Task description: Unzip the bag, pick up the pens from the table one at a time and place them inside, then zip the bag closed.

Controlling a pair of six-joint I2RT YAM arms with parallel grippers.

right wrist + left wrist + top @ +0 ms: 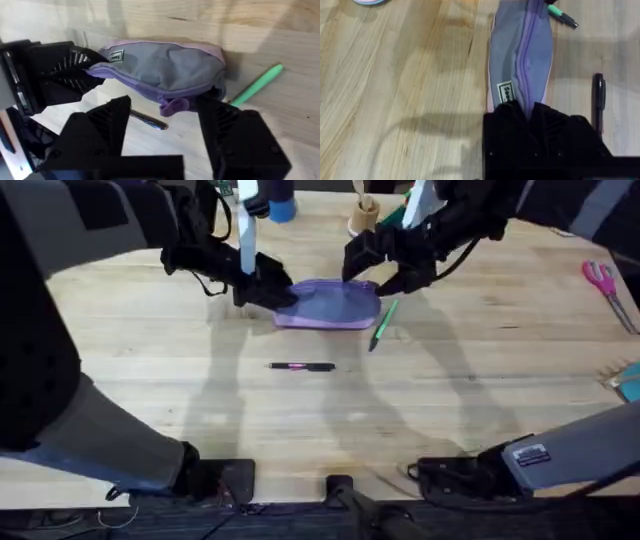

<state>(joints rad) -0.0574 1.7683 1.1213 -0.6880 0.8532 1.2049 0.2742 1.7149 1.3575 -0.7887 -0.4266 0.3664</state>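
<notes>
Bag [330, 305] pinched at its 9 o'clock end by left gripper [262, 288].
Soft, light fabric (sags easily); right gripper [165, 131] gapes wide around zipper pull [172, 105].

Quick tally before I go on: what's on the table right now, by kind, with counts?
Pens: 2, a green pen beside the bag and a black pen nearer the arm bases
Bag: 1, the purple bag, left gripper shut on its end, right gripper open at the other end
Scissors: 1, pink-handled scissors
Total: 4, plus a few other things at the table's edges
</notes>
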